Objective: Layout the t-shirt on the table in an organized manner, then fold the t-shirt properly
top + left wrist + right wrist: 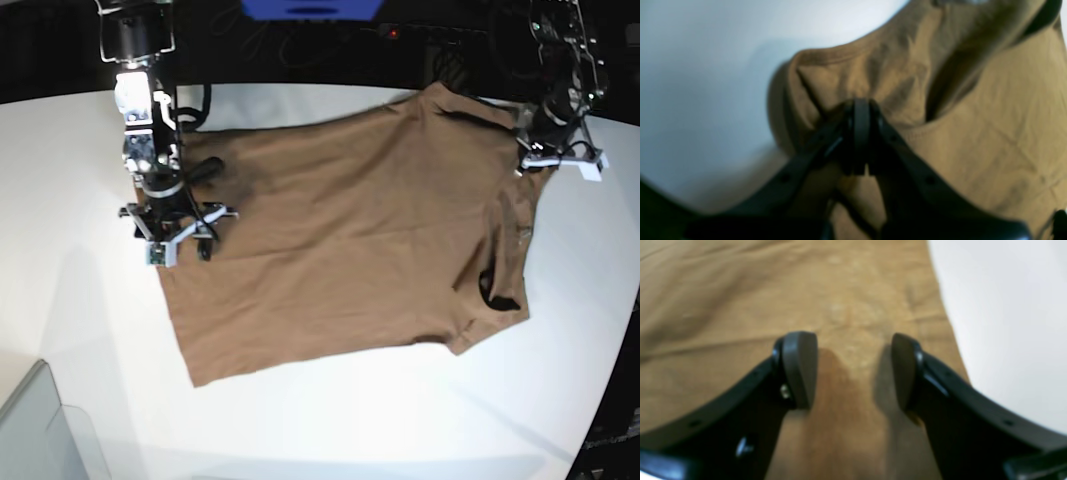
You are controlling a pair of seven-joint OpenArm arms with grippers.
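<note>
Base view shows the limp, light t-shirt [350, 230] spread on the desk [80, 330], left end effector [861, 133] pinching its sleeve, right end effector [853, 370] spread over the hem; corners offer the best hold.

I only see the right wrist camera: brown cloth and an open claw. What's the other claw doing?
Observer: The left claw is shut, pinching a fold of the t-shirt by its sleeve.
Operator: Is the whole shirt flat?
Observer: Mostly; it lies spread on the table, but the part near the left claw is bunched.
Operator: Where's my claw on it?
Observer: The right claw is over the hem edge, opposite the left one.
</note>
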